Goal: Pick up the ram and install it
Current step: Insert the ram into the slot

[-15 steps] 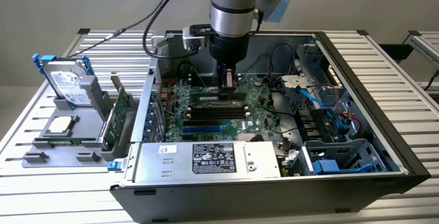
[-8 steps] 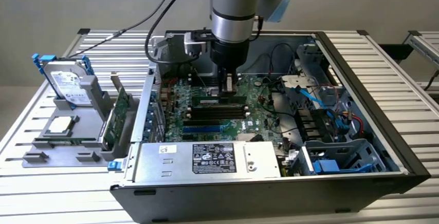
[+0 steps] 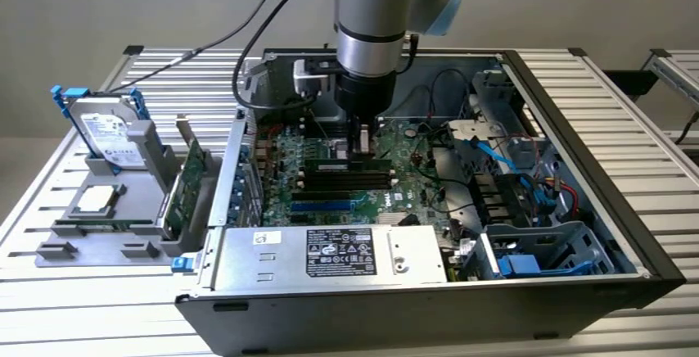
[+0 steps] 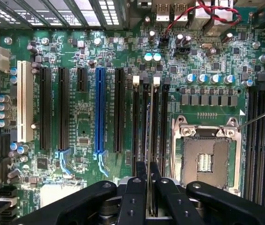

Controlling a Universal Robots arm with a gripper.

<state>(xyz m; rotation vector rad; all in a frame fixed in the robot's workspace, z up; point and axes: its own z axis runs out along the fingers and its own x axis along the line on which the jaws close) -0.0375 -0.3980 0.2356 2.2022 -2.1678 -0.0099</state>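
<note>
My gripper [image 3: 362, 146] reaches down into the open computer case [image 3: 611, 201] over the motherboard [image 3: 317, 197]. It is opening to let go of the ram [image 3: 349, 161], a thin green stick sitting level in one of the black memory slots [image 3: 345, 180]. In the wrist view the two black fingertips [image 4: 141, 169] stand close together, with the gripper [image 4: 148, 166] lined up over the end of the memory slots [image 4: 149, 122]. The stick itself is seen edge-on between them and is mostly hidden.
An empty CPU socket [image 4: 205, 159] lies beside the slots, and a blue expansion slot [image 4: 99, 110] on the other side. Outside the case, a grey fixture [image 3: 98, 234] holds a hard drive [image 3: 110, 132], a silver CPU chip [image 3: 96, 199] and a green expansion card [image 3: 195, 178]. Cables [image 3: 513, 185] fill the case's right side.
</note>
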